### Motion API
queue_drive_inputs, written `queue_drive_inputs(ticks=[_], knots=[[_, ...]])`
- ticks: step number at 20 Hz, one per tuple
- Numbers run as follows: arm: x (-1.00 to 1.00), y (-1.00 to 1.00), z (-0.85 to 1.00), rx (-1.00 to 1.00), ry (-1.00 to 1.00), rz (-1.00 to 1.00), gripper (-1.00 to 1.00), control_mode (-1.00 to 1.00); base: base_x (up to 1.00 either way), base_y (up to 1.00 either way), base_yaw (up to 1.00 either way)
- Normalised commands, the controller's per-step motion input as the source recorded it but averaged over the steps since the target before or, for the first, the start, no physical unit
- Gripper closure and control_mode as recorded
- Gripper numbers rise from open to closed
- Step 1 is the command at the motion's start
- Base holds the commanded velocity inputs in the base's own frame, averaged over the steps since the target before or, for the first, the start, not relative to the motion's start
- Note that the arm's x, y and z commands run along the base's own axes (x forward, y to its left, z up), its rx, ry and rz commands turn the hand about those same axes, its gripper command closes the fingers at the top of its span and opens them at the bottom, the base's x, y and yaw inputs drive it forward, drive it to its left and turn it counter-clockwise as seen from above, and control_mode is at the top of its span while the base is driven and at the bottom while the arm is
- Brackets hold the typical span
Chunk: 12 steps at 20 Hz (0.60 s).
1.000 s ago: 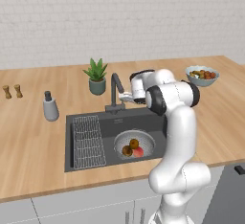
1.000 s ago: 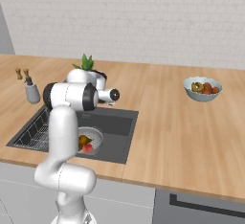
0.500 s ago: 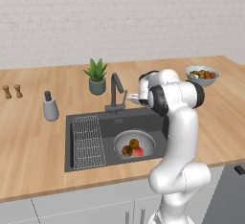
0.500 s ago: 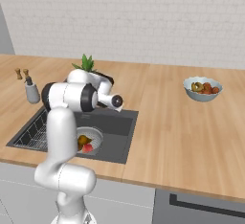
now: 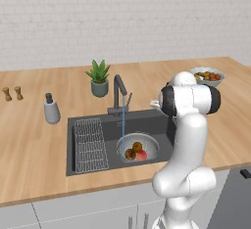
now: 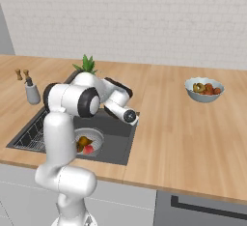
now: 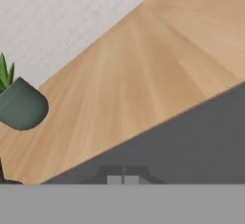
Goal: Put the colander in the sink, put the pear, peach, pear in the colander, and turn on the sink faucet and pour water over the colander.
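The colander (image 5: 138, 147) sits in the sink (image 5: 162, 125), right of the middle. In it lie two brown pears (image 5: 138, 146) and a red-pink peach (image 5: 142, 155). A thin pale-blue stream of water (image 5: 123, 125) falls from the sink faucet (image 5: 117, 93) onto the colander's left rim. My gripper (image 6: 133, 119) hangs shut and empty above the sink's right rear corner, to the right of the faucet. In the hand view the gripper (image 7: 123, 179) has its tips pressed together, over the sink's dark wall and the wooden counter. From the right, the colander (image 6: 92, 134) shows beside my arm.
A wire rack (image 5: 90, 145) fills the sink's left half. A potted plant (image 5: 99, 79) stands behind the faucet. A grey dispenser bottle (image 5: 51, 109) and two small shakers (image 5: 12, 93) are on the left. A pale-blue bowl (image 5: 207, 76) of fruit sits at the far right.
My hand has pulled back to the right, away from the faucet, and its fingers have closed. The fruit and the colander have stayed in place.
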Motion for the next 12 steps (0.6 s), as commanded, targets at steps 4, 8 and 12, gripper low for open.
queue_drive_inputs(ticks=[4, 8, 12], knots=[[-0.65, -0.41, 0.51, 0.11, -0.03, -0.04, 1.0, -1.0, 0.0, 0.0, 0.0], [-0.61, -0.09, 0.82, 0.08, -0.06, 0.0, 1.0, -1.0, 0.0, 0.0, 0.0], [-0.6, 0.0, 0.96, 0.05, -0.03, 0.0, 1.0, -1.0, 0.0, 0.0, 0.0]])
